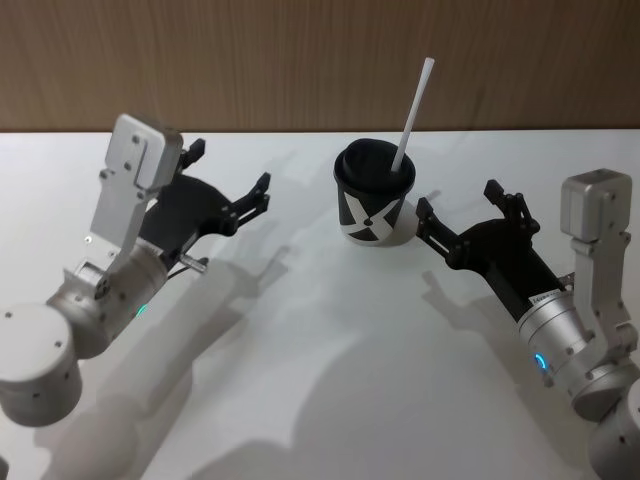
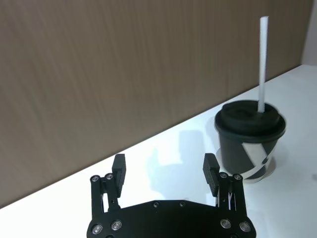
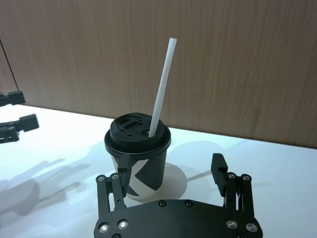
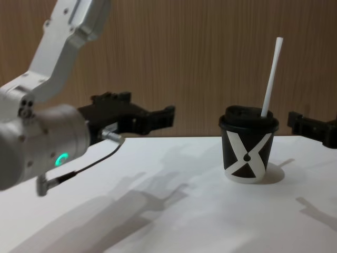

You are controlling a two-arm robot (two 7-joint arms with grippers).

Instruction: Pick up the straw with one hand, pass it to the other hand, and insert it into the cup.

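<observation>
The black cup with a white X mark stands upright on the white table, far centre. The white straw sticks through its black lid and leans right, rising well above it. My left gripper hovers left of the cup, open and empty. To the cup's right, my right gripper is likewise open and empty, close by but apart from it. The left wrist view shows the cup and straw beyond the open left gripper. In the right wrist view, the cup sits just ahead of the right gripper.
A wood-panelled wall runs along the table's far edge. A thin dark cable hangs from the left wrist. The white table stretches bare in front of the cup, crossed by the arms' shadows.
</observation>
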